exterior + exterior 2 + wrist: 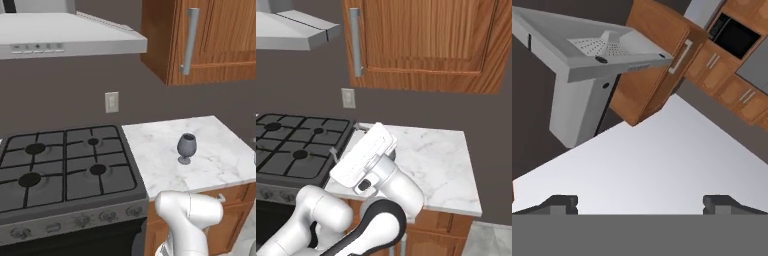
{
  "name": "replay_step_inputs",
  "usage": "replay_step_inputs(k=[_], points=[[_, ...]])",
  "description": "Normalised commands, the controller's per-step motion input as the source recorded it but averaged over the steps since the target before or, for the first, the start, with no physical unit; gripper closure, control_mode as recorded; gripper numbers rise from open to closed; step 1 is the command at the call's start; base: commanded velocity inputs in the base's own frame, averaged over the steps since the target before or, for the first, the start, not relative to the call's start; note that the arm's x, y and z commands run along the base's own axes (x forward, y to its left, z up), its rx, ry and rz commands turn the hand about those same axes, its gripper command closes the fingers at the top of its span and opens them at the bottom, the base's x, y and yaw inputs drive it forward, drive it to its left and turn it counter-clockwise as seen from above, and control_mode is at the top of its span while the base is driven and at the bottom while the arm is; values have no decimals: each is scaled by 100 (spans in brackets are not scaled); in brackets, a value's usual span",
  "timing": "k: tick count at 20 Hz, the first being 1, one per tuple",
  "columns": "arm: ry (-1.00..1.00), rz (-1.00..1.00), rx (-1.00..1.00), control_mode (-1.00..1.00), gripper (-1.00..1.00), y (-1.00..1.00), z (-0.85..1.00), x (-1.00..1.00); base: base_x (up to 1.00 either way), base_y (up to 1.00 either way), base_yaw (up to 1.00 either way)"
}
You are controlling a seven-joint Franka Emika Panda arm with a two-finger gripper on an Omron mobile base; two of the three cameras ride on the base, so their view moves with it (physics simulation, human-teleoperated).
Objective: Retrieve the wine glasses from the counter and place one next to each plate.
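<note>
The gripper (640,202) stands with its jaws spread wide, released, with nothing between them and nothing touching them. In the hand view the two dark fingertips (559,204) rise well apart at the bottom, and the camera looks upward past them at the underside of the range hood (597,47), the wooden wall cabinet (657,75) beside it with its long metal handle, and a dark microwave (734,36) set among further cabinets.

In the right base view the white arm (376,175) folds over the front edge of the counter (441,165), its flat hand section tilted up toward the hood; the fingers themselves show spread apart past its far side.

The left base view shows what the other two do not: one wine glass (186,147), dark grey with a round bowl, standing upright on the white marble counter, near its middle and to the right of the gas stove (65,167). In the right base view the arm covers that part of the counter. A wall outlet (112,102) sits on the grey wall behind the stove's right edge.
</note>
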Motion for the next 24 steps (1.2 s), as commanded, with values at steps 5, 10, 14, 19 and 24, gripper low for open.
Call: replay_step_inputs(k=[5, 10, 14, 19, 24], points=[[0, 0, 0, 100, -100, 0, 0, 0, 52, -18, 30], [0, 0, 0, 100, -100, 0, 0, 0, 42, -18, 22], [0, 2, 1, -100, -100, -5, 0, 20, 22, -7, 3], [0, -1, -2, -100, -100, 0, -5, 17, 0, 0, 0], [-4, -7, -19, -100, -100, 0, -35, 39, 0, 0, 0]])
